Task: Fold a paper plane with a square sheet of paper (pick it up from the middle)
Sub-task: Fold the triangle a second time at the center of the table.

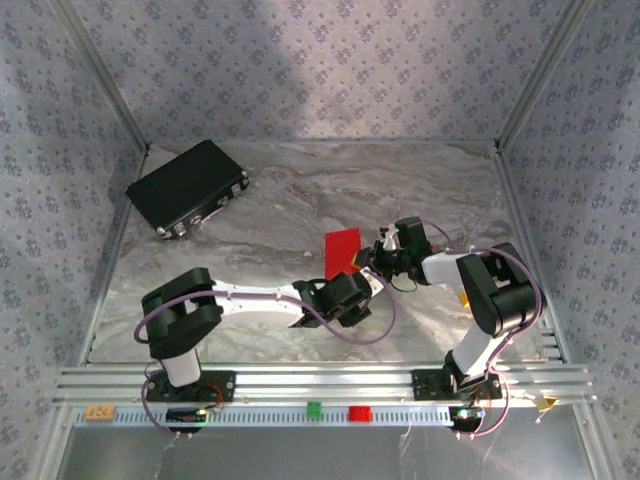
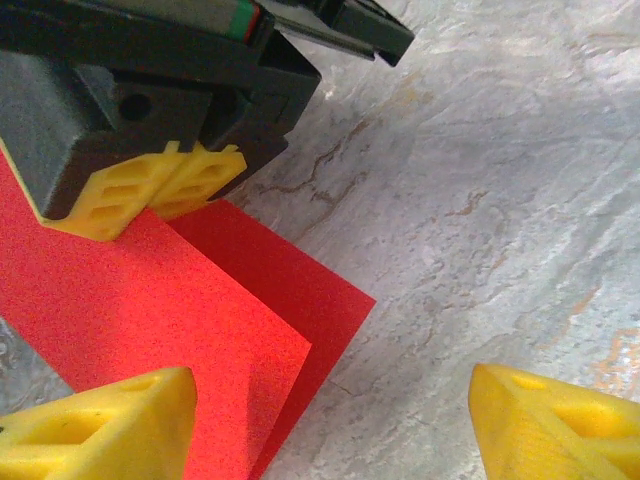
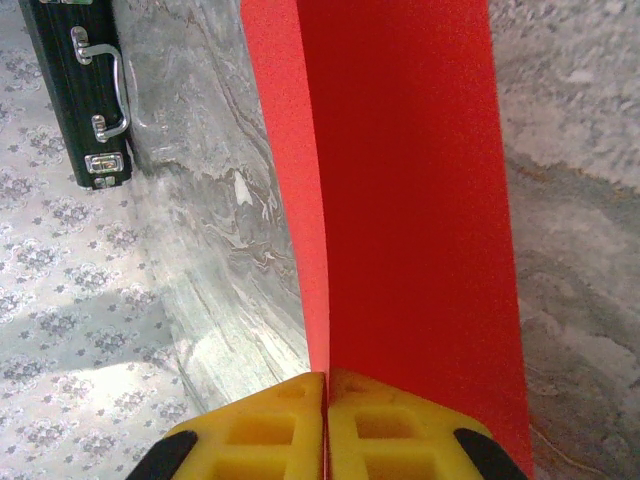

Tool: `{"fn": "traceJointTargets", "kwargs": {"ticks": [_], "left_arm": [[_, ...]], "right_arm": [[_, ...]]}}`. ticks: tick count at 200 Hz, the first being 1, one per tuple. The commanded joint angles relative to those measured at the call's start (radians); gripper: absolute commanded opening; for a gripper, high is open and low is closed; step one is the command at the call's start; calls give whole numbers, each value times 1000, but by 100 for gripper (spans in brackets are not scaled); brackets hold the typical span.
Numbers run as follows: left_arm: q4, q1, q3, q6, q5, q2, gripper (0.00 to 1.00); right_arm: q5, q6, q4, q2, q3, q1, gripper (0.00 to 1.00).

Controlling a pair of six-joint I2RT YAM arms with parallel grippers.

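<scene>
The square sheet of paper (image 1: 341, 250) is bright red and lies mid-table, folded over into two layers (image 2: 170, 310). My right gripper (image 3: 326, 420) is shut on the paper's edge, and the sheet (image 3: 400, 180) runs away from its yellow fingertips. In the left wrist view those right fingers (image 2: 150, 190) pinch the sheet at upper left. My left gripper (image 2: 330, 425) hovers open just in front of the sheet, one fingertip (image 2: 100, 430) over the red layer and the other over bare table. From above, the left gripper (image 1: 350, 292) sits near the paper's near corner. The paper plane is not finished yet.
A big flat black case (image 1: 188, 186) with metal latches (image 3: 75, 90) lies at the back left. A small red block (image 1: 359, 412) and a green one (image 1: 314, 408) sit on the front rail. Patterned walls close in the marble table (image 1: 300, 200).
</scene>
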Motion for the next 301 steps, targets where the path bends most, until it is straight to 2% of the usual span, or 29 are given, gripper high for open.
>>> {"fn": "traceJointTargets", "kwargs": {"ticks": [1, 19, 42, 107, 138, 163, 209, 231, 274, 301], "left_arm": [[-28, -7, 39, 27, -107, 29, 71], [-22, -8, 39, 25, -120, 34, 68], [-16, -8, 39, 25, -115, 32, 59], [0, -5, 20, 8, -90, 16, 20], [9, 26, 9, -37, 0, -5, 0], [26, 80, -8, -96, 150, -33, 0], [120, 234, -43, -261, 571, -53, 0], [160, 275, -30, -327, 703, -20, 0], [219, 294, -6, -415, 810, 45, 0], [205, 296, -8, -423, 764, 43, 0]], "right_arm": [[-12, -5, -24, 14, 23, -8, 10], [-13, -5, -23, 15, 22, -9, 10], [-13, -7, -26, 15, 21, -9, 10], [-10, -9, -34, 4, 18, -15, 13], [0, -14, -49, -23, 10, -24, 17], [21, -34, -102, -73, -2, -53, 20], [122, -102, -297, -247, -32, -142, 25], [144, -134, -368, -319, -34, -159, 25], [131, -134, -386, -361, -60, -153, 23], [118, -105, -345, -346, -90, -125, 18]]}}
